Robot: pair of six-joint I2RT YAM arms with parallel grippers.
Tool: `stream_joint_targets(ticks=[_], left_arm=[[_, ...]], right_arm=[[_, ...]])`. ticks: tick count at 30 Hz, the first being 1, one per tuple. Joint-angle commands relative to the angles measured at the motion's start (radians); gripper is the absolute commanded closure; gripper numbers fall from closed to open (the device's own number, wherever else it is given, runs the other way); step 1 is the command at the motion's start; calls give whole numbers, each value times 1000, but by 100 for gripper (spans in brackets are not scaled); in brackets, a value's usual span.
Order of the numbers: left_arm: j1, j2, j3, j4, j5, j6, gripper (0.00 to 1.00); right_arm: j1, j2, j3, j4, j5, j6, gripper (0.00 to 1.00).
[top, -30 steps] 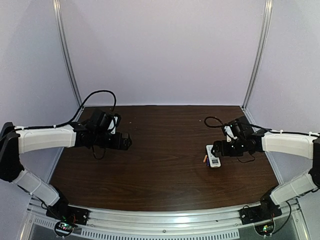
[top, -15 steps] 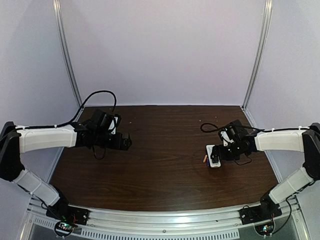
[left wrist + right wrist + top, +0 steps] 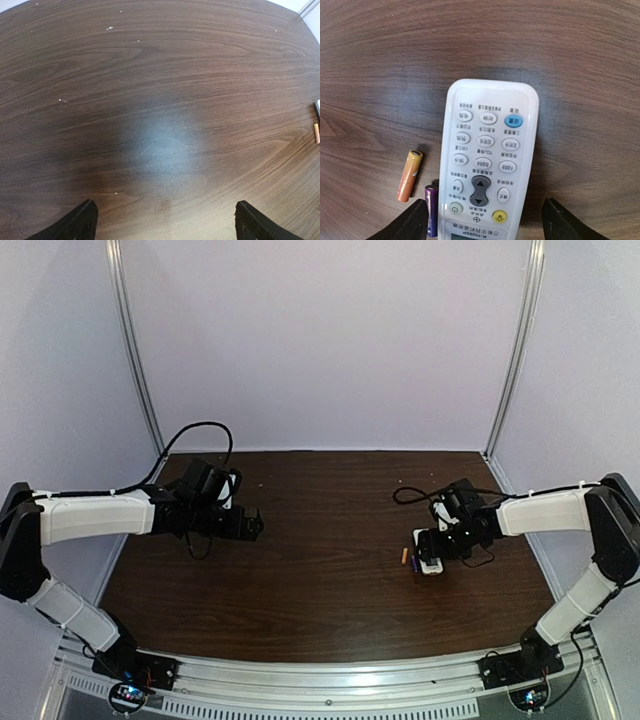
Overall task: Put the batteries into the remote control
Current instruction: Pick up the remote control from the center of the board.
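The white remote control [image 3: 487, 160] lies buttons up on the brown table, also in the top view [image 3: 430, 562]. An orange battery [image 3: 409, 175] lies just left of it, and shows in the top view [image 3: 404, 555]. A purple battery [image 3: 431, 210] lies against the remote's left side. My right gripper [image 3: 482, 227] is open, its fingertips [image 3: 412, 222] straddling the remote's screen end and the purple battery, just above them; it also shows in the top view [image 3: 441, 544]. My left gripper [image 3: 167, 227] is open and empty over bare table at the far left [image 3: 250, 523].
The orange battery [image 3: 316, 133] and a corner of the remote show at the right edge of the left wrist view. A black cable [image 3: 415, 492] loops behind the right wrist. The table's right edge [image 3: 520, 530] and enclosure posts lie close by.
My right gripper has moved left and lowered over the remote. The orange battery has shifted slightly left. The left arm has not moved.
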Motion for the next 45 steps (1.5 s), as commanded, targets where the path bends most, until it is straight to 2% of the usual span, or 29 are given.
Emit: stream_joint_targets(ticks=[1,12,15,19,21,24,28,35,39,41,45], left_arm=[[4,22,18,30,-18,-9,3],[5,32,27,24,-31,-2,3],[5,34,30,24,-32,-1,3],[5,38,36,24,-29,1,3],[5,36,38,26,-25,4,3],[5,28,36,31,-18,8,3],[5,-2,19,61,4,37,3],[-6,-188,-25,182,75,208,3],[-13,-348,-105,318,96,298,2],[-21,-411,-155,373,158,353,3],[-81,-515,-248,483,168,473,5]], right_arm=[[10,29,33,-8,33,-15,23],[4,36,50,-66,138,-35,37],[-5,35,49,-71,161,-44,38],[-9,69,63,-86,155,-64,29],[-9,80,66,-89,153,-70,29],[-12,77,69,-92,152,-74,34],[-15,49,90,-112,146,-78,52],[-17,-71,222,-214,-36,-125,62],[-15,-119,328,-274,-201,-151,63],[-9,-129,360,-294,-312,-152,62],[30,-136,403,-317,-435,-142,62]])
